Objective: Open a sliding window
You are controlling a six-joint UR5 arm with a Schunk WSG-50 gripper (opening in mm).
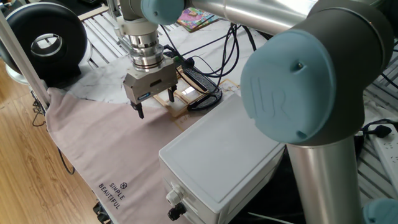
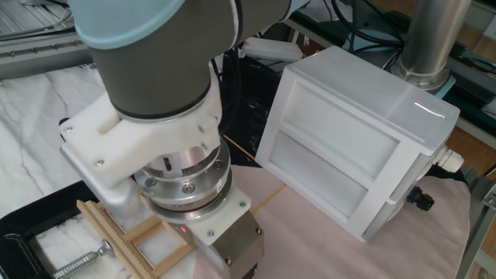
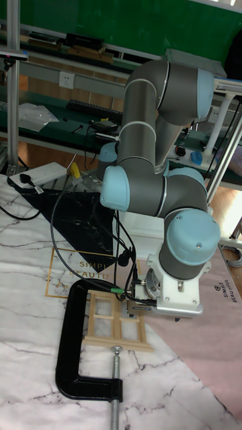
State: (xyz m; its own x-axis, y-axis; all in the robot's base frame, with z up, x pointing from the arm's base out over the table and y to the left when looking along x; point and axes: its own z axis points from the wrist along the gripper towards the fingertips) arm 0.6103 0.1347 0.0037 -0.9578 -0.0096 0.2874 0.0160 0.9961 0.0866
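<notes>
The sliding window (image 1: 184,98) is a small tan wooden frame with thin bars, lying flat between the pink cloth and a black C-clamp. It also shows as the sliding window (image 3: 118,325) and, partly covered by the wrist, the sliding window (image 2: 136,242). My gripper (image 1: 156,106) points down at the window's near-left end and is open. One fingertip (image 1: 140,113) hangs over the cloth, the other is by the wood. Nothing is between the fingers. In the other fixed view and the tall fixed view the fingertips are hidden.
A black C-clamp (image 3: 72,342) holds the window's far side, its screw (image 2: 80,260) lying at the edge. A large white box (image 1: 219,160) stands on the pink cloth (image 1: 106,155) close right of the gripper. Black cables (image 1: 205,62) and a black round fan (image 1: 45,43) lie behind.
</notes>
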